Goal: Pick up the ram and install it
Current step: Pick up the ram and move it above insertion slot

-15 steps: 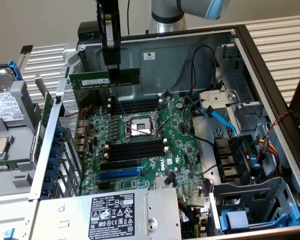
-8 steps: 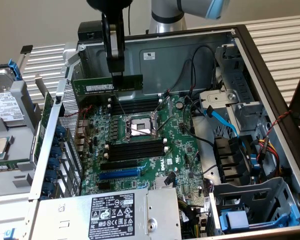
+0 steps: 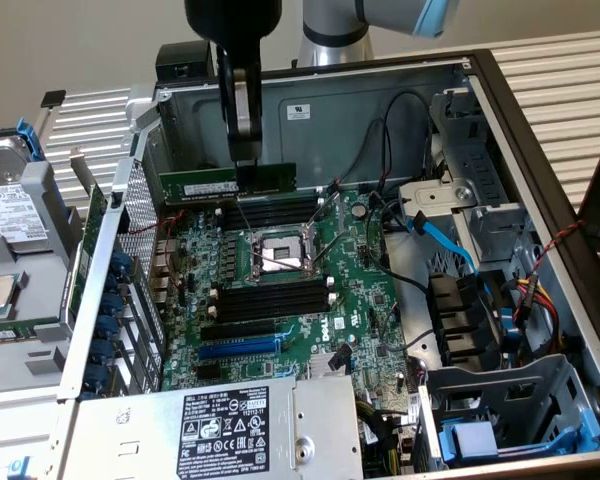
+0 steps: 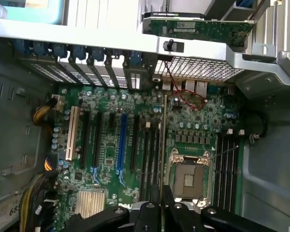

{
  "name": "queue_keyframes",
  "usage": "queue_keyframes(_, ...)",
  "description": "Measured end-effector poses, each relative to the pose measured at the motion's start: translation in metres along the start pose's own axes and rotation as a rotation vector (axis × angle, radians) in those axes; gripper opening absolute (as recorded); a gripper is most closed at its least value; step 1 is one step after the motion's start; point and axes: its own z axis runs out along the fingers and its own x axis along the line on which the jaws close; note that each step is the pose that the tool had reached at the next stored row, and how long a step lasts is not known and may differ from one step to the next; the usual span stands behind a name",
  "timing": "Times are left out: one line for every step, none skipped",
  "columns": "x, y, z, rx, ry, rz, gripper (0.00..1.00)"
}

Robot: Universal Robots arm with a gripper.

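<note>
The gripper (image 4: 163, 205) is pinching the ram (image 3: 200, 184) and holds it level in the air above the motherboard (image 3: 365, 290), near the black slots (image 4: 152, 150) beside the socket (image 4: 188, 176). The lifting is done; in my judgement the seating is not.

Colours on record:
- long thin green ram stick (image 3: 180, 185), small white label
- black metal gripper (image 3: 247, 158)
- dark green printed motherboard (image 3: 370, 290)
- black plastic memory slots (image 3: 275, 298)
- one blue plastic expansion slot (image 3: 238, 349)
- one white plastic slot (image 4: 71, 133)
- grey perforated metal grille (image 4: 193, 69), fine dot pattern
- thin red wire (image 4: 183, 96)
- yellow cable bundle (image 4: 31, 203)
</note>
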Motion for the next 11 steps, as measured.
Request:
queue_keyframes(0.000, -0.0006, 0.0014, 0.0004, -0.0032, 0.004, 0.13)
queue_keyframes(0.000, -0.0008, 0.0025, 0.0009, -0.0071, 0.011, 0.13)
queue_keyframes(0.000, -0.0009, 0.0035, 0.0015, -0.0113, 0.021, 0.13)
queue_keyframes(0.000, -0.0010, 0.0045, 0.0022, -0.0146, 0.030, 0.13)
queue_keyframes(0.000, -0.0011, 0.0058, 0.0030, -0.0163, 0.037, 0.13)
queue_keyframes(0.000, -0.0013, 0.0068, 0.0029, -0.0166, 0.041, 0.13)
queue_keyframes(-0.001, -0.0014, 0.0082, 0.0030, -0.0166, 0.042, 0.13)
queue_keyframes(-0.003, -0.0016, 0.0097, 0.0032, -0.0168, 0.043, 0.13)
queue_keyframes(-0.005, -0.0018, 0.0112, 0.0032, -0.0167, 0.043, 0.13)
queue_keyframes(-0.007, -0.0020, 0.0127, 0.0034, -0.0168, 0.043, 0.13)
queue_keyframes(-0.009, -0.0022, 0.0140, 0.0037, -0.0167, 0.043, 0.13)
